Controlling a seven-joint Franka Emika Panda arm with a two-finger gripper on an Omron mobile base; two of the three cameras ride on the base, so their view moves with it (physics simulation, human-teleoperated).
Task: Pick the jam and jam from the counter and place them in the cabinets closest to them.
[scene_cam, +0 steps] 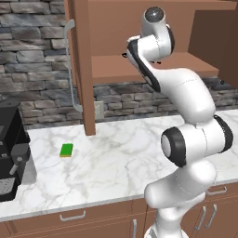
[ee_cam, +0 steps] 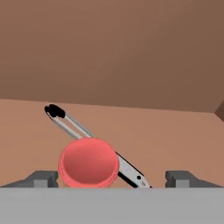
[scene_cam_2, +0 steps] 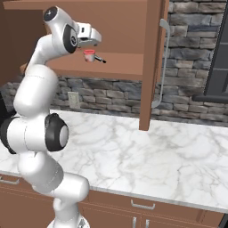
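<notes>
With my gripper (ee_cam: pixel 112 178) spread apart above it, the red-lidded jam (scene_cam_2: pixel 89 55) sits, apparently released, on the cabinet shelf (scene_cam_2: pixel 120 67) beside metal tongs (ee_cam: pixel 94 146), leaving one jar to fetch.

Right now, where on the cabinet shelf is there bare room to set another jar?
The wooden shelf board lies bare right of the red-lidded jam jar and behind it toward the back panel. It is crowded around the jar, where silver black-tipped tongs run diagonally behind it.
</notes>
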